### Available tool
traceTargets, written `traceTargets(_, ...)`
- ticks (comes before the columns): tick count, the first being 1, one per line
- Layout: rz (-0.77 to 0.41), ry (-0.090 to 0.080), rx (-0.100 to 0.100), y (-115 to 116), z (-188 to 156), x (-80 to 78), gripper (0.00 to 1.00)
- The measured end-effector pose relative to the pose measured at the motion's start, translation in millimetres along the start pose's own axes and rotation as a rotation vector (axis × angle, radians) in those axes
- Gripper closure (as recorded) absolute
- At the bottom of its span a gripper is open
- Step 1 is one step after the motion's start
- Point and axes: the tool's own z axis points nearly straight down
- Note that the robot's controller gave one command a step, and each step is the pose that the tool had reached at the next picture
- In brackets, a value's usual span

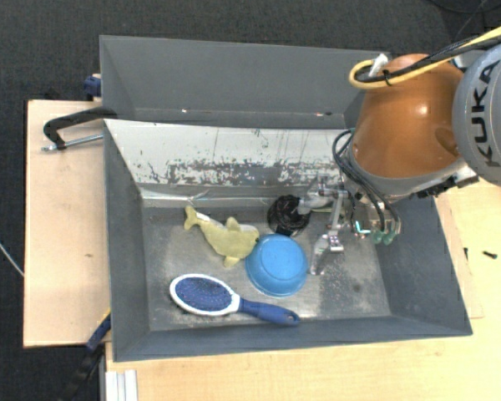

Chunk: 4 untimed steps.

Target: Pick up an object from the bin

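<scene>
One big grey metal bin takes up most of what I can see from where I stand, its sloped walls running down to a scuffed, flat floor. Next in bulk is the arm coming in from the right, with a rounded orange cover on its wrist that hangs over the bin's right half. Below that cover the gripper sits low over the floor, right of centre; whether it is spread or closed I cannot tell. Nearest to it are two things. A round blue bowl lies just beside it to the left and a little towards the front wall, mouth down. A small black round piece lies near the back wall, also just left of the gripper and just behind the bowl. Further left, a hairbrush with a white-rimmed oval head, blue bristle pad and blue handle lies flat along the front, its handle pointing right under the bowl. A pale yellow soft toy, shaped rather like a fish or dolphin, lies touching the bowl's left side.
</scene>
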Motion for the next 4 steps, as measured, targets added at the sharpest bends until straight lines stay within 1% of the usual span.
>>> traceTargets(1, -0.006, -0.009, 0.000, 114, 149, 20.2, 0.00)
traceTargets(2, 0.087, -0.011, -0.006, 173, 118, 22.1, 0.00)
traceTargets(3, 0.241, -0.006, 0.000, 139, 120, 17.0, 0.00)
traceTargets(4, 0.433, -0.009, -0.007, 142, 146, 17.9, 0.00)
